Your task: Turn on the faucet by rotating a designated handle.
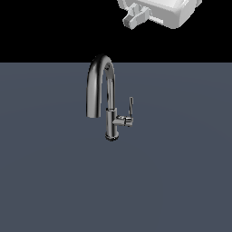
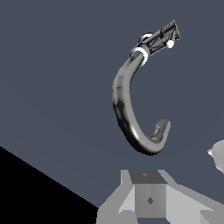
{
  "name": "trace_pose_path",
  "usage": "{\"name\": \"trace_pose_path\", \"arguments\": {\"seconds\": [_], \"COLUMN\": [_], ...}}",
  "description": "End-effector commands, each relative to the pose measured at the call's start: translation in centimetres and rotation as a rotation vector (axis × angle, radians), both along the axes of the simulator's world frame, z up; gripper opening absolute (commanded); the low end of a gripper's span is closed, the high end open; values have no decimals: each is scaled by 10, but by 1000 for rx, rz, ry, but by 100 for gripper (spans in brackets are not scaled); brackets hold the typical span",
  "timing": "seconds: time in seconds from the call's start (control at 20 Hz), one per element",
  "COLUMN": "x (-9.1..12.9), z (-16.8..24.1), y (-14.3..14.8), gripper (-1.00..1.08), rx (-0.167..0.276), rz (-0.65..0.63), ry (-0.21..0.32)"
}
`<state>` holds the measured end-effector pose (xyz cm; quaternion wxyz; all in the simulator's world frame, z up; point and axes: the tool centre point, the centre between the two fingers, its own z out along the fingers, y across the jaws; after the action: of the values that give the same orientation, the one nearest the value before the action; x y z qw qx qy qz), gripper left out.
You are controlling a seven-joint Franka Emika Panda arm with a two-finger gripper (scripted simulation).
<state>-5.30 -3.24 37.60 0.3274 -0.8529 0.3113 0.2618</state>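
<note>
Grey-blue flat ground (image 1: 50,181) fills my exterior view under a black backdrop. Going left to right: the faucet (image 1: 108,97) stands upright near the middle, its arched spout curving over toward the exterior view's left with its mouth pointing down. On the exterior view's right of the body, a short stub carries the handle (image 1: 131,107), its long axis vertical, tip pointing up. My gripper (image 1: 136,17) hangs well above, apart from it; I cannot tell whether it is parted or closed.
</note>
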Motion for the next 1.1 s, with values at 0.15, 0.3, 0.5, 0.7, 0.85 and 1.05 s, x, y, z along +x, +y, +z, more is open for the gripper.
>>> {"name": "trace_pose_path", "arguments": {"seconds": [0.15, 0.3, 0.5, 0.7, 0.85, 1.05], "x": [24, 35, 47, 57, 62, 66], "z": [-33, -53, -82, -113, -137, -166], "y": [-13, -19, -26, -32, -34, -35], "gripper": [-100, -100, -100, -100, -100, -100], "rx": [123, 190, 282, 376, 446, 528], "rz": [-126, -195, -289, -385, -458, -543], "ry": [101, 158, 235, 313, 373, 443]}}
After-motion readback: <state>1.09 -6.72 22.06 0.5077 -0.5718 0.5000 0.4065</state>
